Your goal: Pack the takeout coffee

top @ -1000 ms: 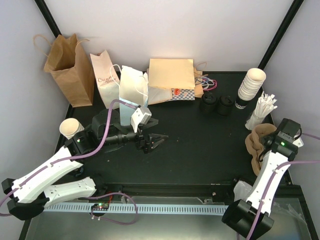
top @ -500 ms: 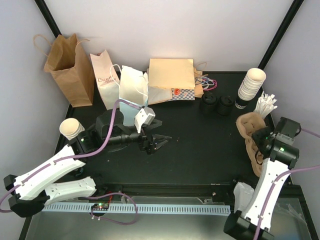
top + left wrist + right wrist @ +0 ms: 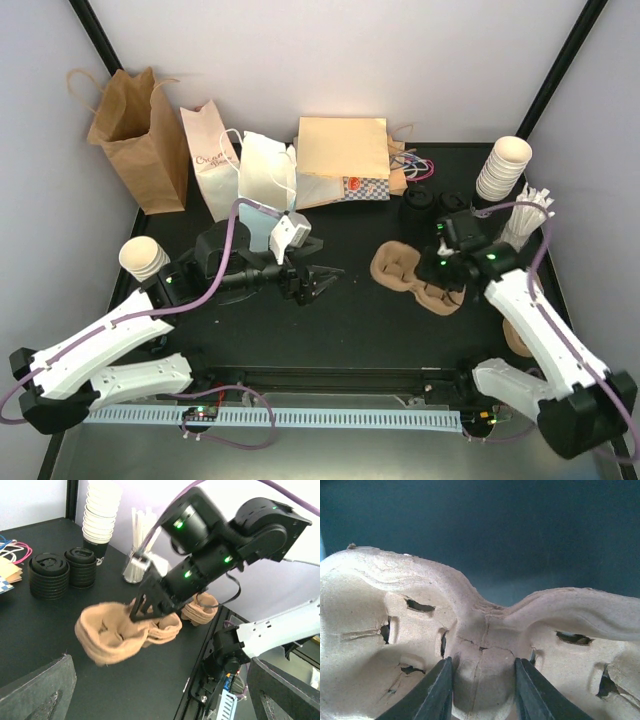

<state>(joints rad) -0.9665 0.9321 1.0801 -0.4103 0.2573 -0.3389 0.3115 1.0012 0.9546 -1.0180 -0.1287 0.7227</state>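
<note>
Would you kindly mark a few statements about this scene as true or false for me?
1. The right end effector grips a pulp cup carrier. True.
2. The left end effector is shut on a cup. False: its jaws stand open and hold nothing.
3. Two stacks of black lids stand next to the tall stack of cream cups. True.
4. The brown paper bag at the back left lies flat on the table. False: it stands upright with its mouth open.
</note>
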